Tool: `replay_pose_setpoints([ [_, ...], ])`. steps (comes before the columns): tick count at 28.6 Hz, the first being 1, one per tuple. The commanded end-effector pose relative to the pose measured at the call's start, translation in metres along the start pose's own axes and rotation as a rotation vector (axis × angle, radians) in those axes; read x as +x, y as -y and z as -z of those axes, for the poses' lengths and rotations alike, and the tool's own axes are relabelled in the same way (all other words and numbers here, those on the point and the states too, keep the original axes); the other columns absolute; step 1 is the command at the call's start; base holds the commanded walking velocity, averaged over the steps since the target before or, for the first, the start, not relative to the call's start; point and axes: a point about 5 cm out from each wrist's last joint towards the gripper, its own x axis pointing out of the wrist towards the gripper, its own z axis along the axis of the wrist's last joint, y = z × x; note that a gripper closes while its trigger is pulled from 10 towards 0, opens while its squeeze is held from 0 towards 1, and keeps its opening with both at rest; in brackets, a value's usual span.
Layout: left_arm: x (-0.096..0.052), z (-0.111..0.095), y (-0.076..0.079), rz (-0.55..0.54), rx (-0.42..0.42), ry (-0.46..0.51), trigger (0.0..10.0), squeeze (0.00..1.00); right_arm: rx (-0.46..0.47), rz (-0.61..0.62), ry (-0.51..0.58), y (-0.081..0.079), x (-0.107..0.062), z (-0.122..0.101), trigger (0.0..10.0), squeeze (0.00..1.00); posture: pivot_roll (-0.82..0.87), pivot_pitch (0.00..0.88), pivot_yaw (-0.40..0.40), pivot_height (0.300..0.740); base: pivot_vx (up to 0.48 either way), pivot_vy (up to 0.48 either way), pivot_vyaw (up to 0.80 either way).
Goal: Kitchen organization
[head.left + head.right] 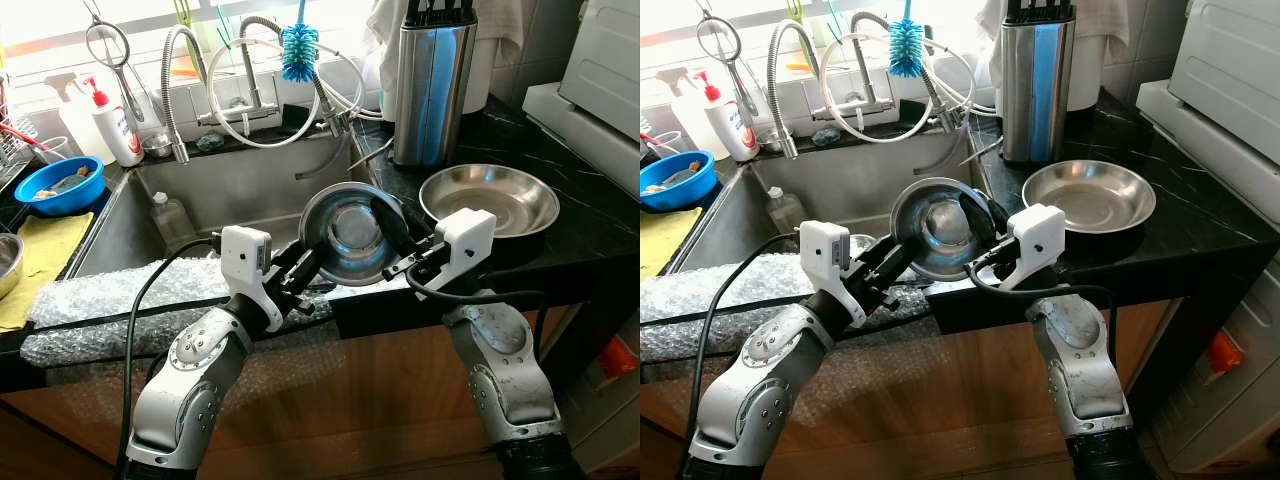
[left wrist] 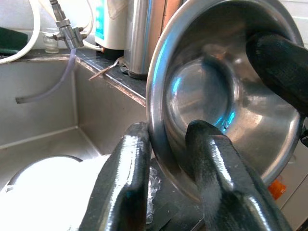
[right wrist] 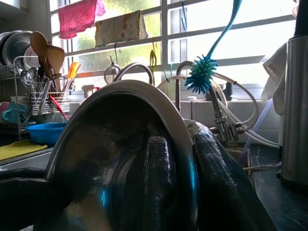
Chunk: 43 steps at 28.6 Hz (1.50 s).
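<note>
Right gripper clamps steel bowl rim, left gripper open around it, bowl tilted over sink edge: left gripper lower-left, right gripper right side.

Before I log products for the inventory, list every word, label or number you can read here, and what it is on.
No text can be read.
White pump bottle with red top: its label shows blue and red print, too small to read.
White and blue appliance behind the sink: only blurred marks.
Clear bottle in the sink: no legible label.
Knife block: no text visible.
</note>
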Motion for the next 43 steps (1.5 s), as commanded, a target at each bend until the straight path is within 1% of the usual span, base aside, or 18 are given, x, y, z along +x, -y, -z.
replay_pose_setpoints([
  [1,0.000,0.006,0.001,0.011,0.002,-0.032,0.0,0.00,0.000,-0.013,0.050,-0.003,0.007,-0.012,10.0,0.00,-0.09,0.000,0.130,0.740,0.000,0.000,0.00],
  [10,-0.001,0.010,0.004,0.035,-0.019,-0.052,0.0,0.00,0.002,-0.021,0.044,-0.004,0.008,-0.012,10.0,0.00,-0.09,0.000,0.130,0.740,0.000,0.000,0.00],
  [22,0.000,0.009,0.005,0.032,-0.035,-0.042,0.0,0.00,0.004,-0.016,0.029,-0.003,0.008,-0.009,10.0,0.00,-0.09,0.000,0.131,0.740,0.000,0.000,0.00],
  [23,0.000,0.009,0.005,0.031,-0.036,-0.041,0.0,0.00,0.008,-0.017,0.029,-0.003,0.008,-0.009,10.0,0.40,-0.09,0.000,0.131,0.740,0.000,0.000,0.00],
  [24,0.000,0.009,0.005,0.031,-0.037,-0.040,0.0,0.00,0.010,-0.017,0.029,-0.003,0.008,-0.009,10.0,0.40,-0.09,0.000,0.131,0.740,0.000,0.000,0.00],
  [25,0.000,0.009,0.005,0.030,-0.037,-0.040,0.0,0.00,0.018,-0.019,0.030,-0.004,0.009,-0.009,10.0,1.00,-0.09,0.000,0.131,0.740,0.000,0.000,0.00],
  [38,0.000,0.008,0.002,0.006,-0.045,-0.026,0.0,0.00,0.044,-0.015,0.041,-0.004,0.010,-0.010,10.0,1.00,-0.08,0.000,0.134,0.740,0.000,0.000,0.00],
  [40,0.000,0.007,-0.003,-0.028,-0.045,-0.013,0.0,0.00,0.058,-0.006,0.050,-0.003,0.012,-0.012,10.0,1.00,-0.08,0.000,0.134,0.740,0.000,0.000,0.00],
  [43,0.000,0.007,-0.005,-0.050,-0.050,-0.007,0.0,0.00,0.066,-0.003,0.055,-0.003,0.013,-0.013,10.0,1.00,-0.08,0.000,0.133,0.740,0.000,0.000,0.00],
])
